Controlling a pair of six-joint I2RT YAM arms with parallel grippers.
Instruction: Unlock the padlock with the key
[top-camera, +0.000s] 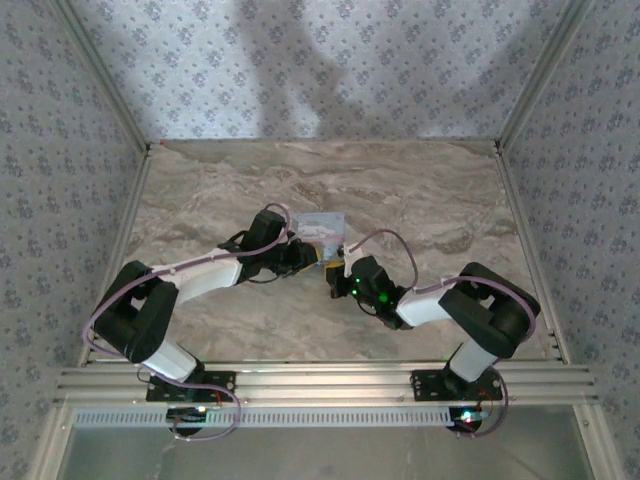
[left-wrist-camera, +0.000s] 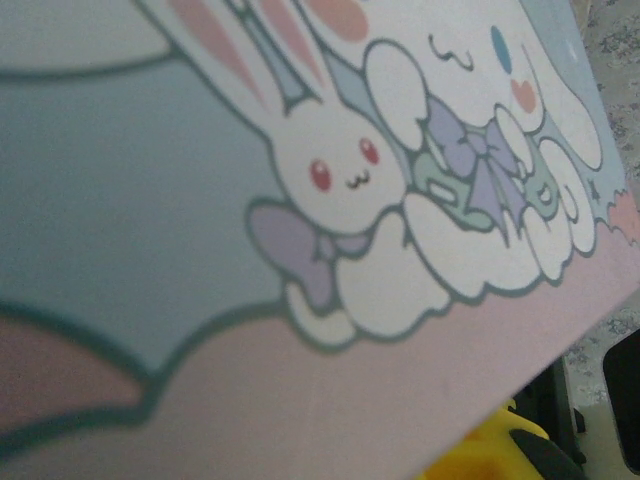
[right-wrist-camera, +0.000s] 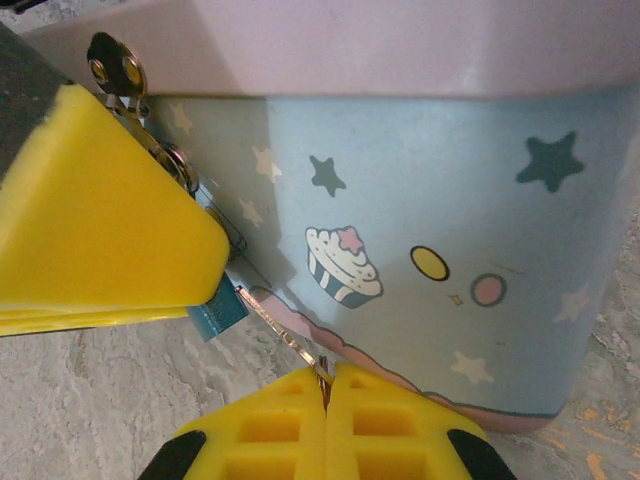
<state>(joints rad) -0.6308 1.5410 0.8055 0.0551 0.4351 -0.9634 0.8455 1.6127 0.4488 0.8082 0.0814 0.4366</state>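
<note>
Lower centre, the right gripper (right-wrist-camera: 325, 388) is pinching the key (right-wrist-camera: 282, 337), which is touching the padlock (right-wrist-camera: 215, 318) beside the tin (right-wrist-camera: 450, 200); the left gripper (top-camera: 310, 258) is closed

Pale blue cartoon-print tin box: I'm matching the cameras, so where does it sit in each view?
Top external: pale blue tin box, frame centre.
Left wrist: its bunny-print lid, centre and left.
Right wrist: its starred side wall, upper right.
Shared landmark: yellow gripper fingers.
</note>
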